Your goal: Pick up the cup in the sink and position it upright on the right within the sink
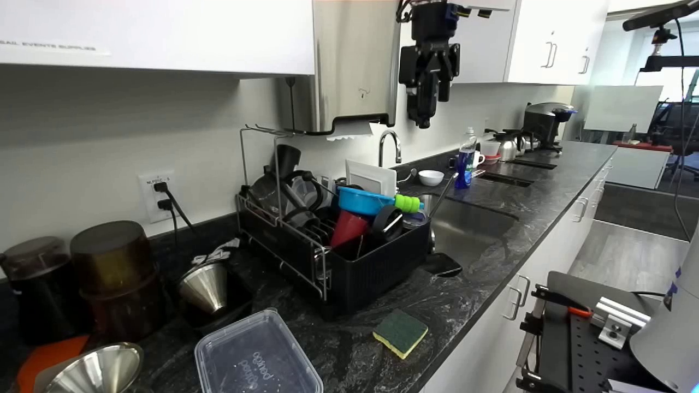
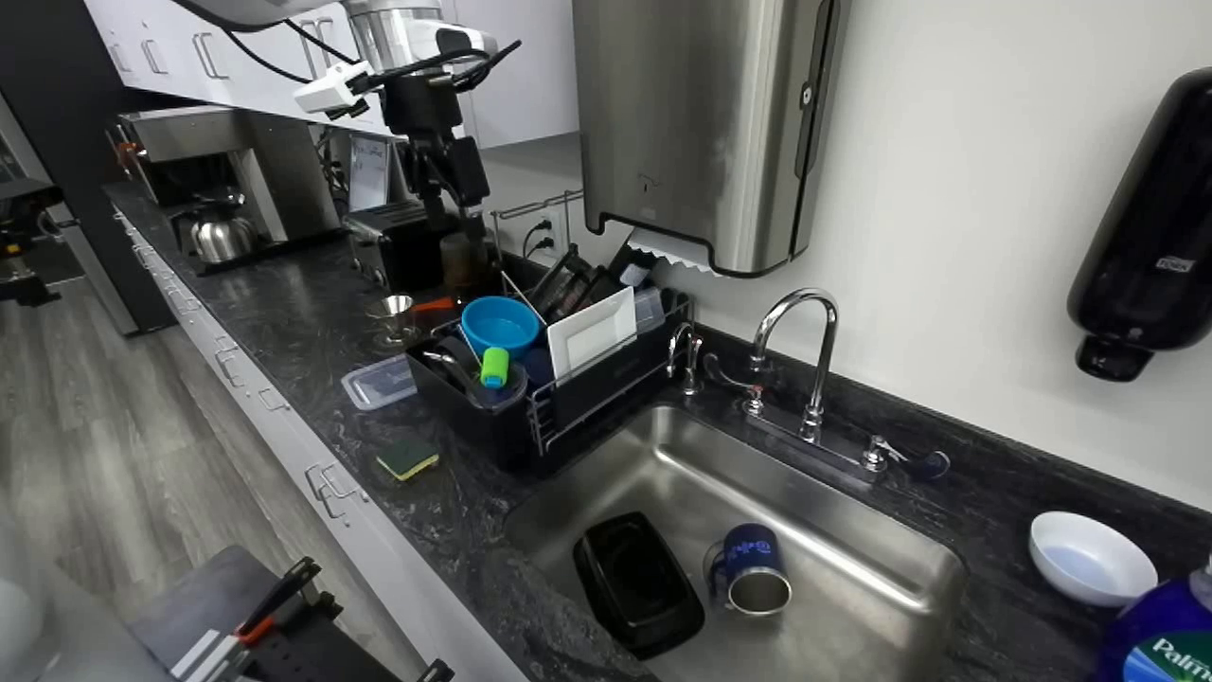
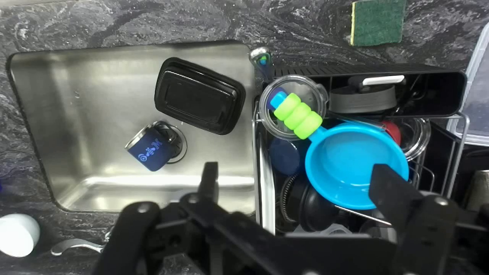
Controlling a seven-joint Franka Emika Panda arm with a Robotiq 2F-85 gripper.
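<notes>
A dark blue cup with a metal rim [image 3: 151, 148] lies on its side in the steel sink [image 3: 88, 88]. Its handle is over the drain in the wrist view. The cup [image 2: 753, 561] also shows in an exterior view [image 2: 852, 530], with its mouth towards the camera side; elsewhere the sink wall and rack hide it. My gripper [image 3: 294, 170] is open and empty, with its fingers wide apart. It is high above the dish rack, to the side of the sink, in both exterior views [image 1: 430, 112] [image 2: 454, 216].
A black plastic container [image 3: 199, 95] lies in the sink beside the cup. The full dish rack [image 1: 377, 273] stands beside the sink, with a blue strainer-like pan [image 3: 355, 164] on top. A tall faucet [image 2: 814, 369] rises behind the sink. A towel dispenser [image 2: 701, 123] hangs above.
</notes>
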